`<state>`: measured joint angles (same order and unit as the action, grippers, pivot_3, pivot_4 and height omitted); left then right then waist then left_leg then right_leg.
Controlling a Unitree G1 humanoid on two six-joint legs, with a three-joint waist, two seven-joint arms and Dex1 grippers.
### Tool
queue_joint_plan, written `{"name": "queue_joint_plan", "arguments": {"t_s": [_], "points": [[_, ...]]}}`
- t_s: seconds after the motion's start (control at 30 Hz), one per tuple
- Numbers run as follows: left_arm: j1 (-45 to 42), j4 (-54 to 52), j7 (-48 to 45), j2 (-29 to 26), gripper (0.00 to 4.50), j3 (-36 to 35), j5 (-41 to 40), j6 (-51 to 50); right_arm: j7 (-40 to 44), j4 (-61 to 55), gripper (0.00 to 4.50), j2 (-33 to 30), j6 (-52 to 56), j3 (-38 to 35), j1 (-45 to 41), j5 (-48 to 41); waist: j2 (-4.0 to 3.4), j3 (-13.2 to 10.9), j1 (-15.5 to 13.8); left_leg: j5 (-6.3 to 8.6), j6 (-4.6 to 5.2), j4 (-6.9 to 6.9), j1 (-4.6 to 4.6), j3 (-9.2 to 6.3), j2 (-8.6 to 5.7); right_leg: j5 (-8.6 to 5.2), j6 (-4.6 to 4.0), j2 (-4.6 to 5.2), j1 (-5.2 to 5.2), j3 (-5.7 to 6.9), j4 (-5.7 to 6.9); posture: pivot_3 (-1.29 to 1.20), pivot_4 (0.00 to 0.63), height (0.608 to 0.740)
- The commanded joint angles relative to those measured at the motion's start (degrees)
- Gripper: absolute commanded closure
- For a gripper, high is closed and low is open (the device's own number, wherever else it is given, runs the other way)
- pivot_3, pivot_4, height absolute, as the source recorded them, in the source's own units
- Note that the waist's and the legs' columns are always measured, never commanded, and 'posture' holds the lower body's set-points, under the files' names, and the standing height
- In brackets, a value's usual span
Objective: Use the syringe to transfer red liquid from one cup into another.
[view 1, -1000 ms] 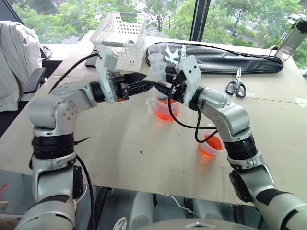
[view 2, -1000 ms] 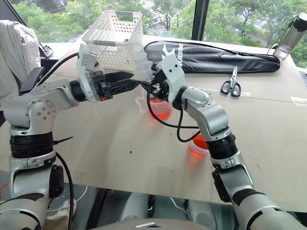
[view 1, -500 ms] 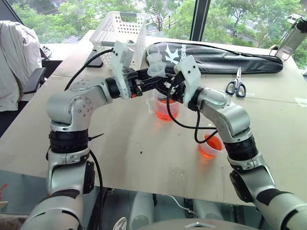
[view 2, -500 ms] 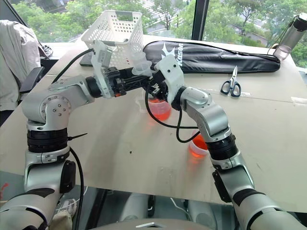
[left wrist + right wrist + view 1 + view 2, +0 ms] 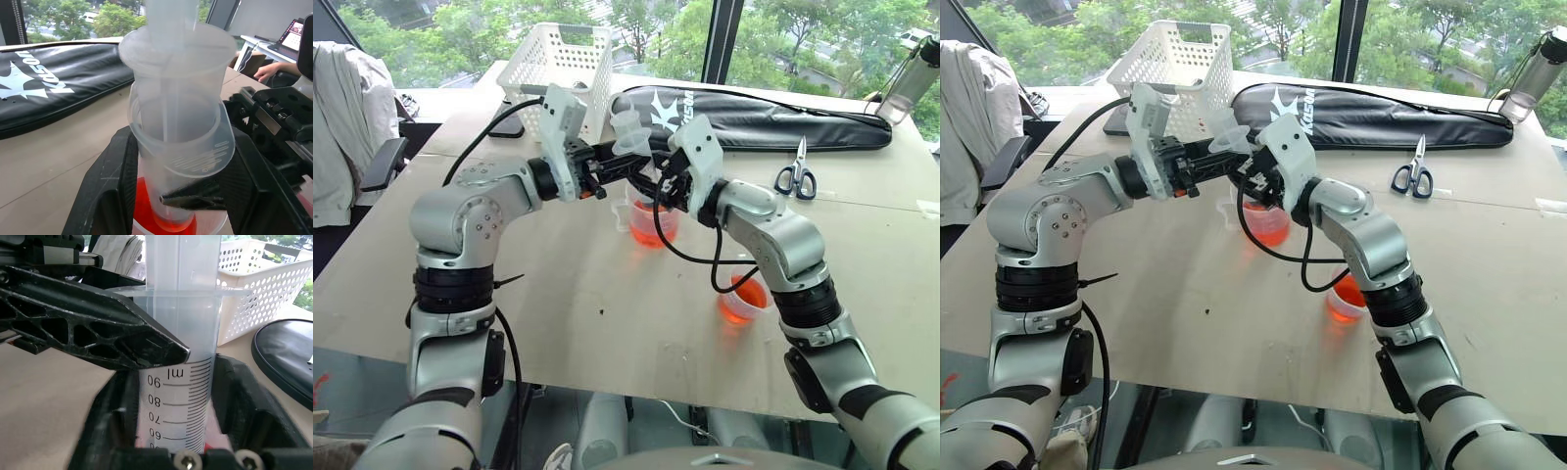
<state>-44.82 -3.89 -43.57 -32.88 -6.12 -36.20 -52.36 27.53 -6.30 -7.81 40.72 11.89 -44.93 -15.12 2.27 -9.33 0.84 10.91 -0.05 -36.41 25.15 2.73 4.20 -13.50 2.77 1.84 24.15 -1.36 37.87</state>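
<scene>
The syringe (image 5: 631, 137) stands upright, tip down, over the handled cup (image 5: 653, 223) of red liquid (image 5: 652, 231) at mid-table. Its flange and plunger show close up in the left wrist view (image 5: 176, 122), its printed marks in the right wrist view (image 5: 178, 333). My left gripper (image 5: 628, 164) reaches in level from the left and is shut on the barrel just under the flange (image 5: 178, 161). My right gripper (image 5: 658, 182) comes in from the right, and its fingers (image 5: 239, 396) stand open close on either side of the barrel. The shorter cup (image 5: 741, 299), holding some red liquid, sits near the front right.
A white basket (image 5: 558, 61), a black bag (image 5: 773, 119) and scissors (image 5: 795, 176) lie at the back of the table (image 5: 558, 304). A bottle (image 5: 915, 73) stands at the far right corner. A chair with a jacket (image 5: 347, 127) is at the left.
My left arm swung in from the left and its fingers closed around the syringe barrel. The right gripper's fingers spread wider. The syringe stayed over the handled cup.
</scene>
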Motion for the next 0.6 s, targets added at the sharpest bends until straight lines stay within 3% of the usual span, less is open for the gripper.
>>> {"name": "queue_joint_plan", "arguments": {"t_s": [0.03, 0.07, 0.6], "points": [[-1.4, 0.3, -1.0, -1.3, 2.98, -2.0, -0.5, 1.9, 0.7, -2.8, 0.25, -1.2, -0.5, -1.5, -1.7, -0.4, 0.0, 0.0, 0.0, 0.0, 0.0, 0.0, 0.0, 0.0, 0.0, 0.0, 0.0, 0.0, 0.0, 0.01, 0.0, 0.0, 0.15, 0.724], [-1.6, 0.7, -1.1, -1.5, 2.98, -2.2, -0.6, 2.1, 0.5, -2.9, 0.0, -1.4, -0.7, -1.7, -1.7, -0.3, 0.0, 0.0, 0.0, 0.0, 0.0, 0.0, 0.0, 0.0, 0.0, 0.0, 0.0, 0.0, 0.0, 0.0, 0.0, 0.0, 0.15, 0.724], [-6.9, 10.9, 3.1, 0.8, 2.98, -8.0, -3.6, 0.8, 2.0, -11.4, 0.0, -8.0, -0.2, -7.3, 1.0, -4.4, 0.0, 0.0, 0.0, 0.0, 0.0, 0.0, 0.0, -0.01, 0.0, 0.0, 0.0, -0.01, 0.0, 0.02, 0.0, 0.0, 0.15, 0.724]]}}
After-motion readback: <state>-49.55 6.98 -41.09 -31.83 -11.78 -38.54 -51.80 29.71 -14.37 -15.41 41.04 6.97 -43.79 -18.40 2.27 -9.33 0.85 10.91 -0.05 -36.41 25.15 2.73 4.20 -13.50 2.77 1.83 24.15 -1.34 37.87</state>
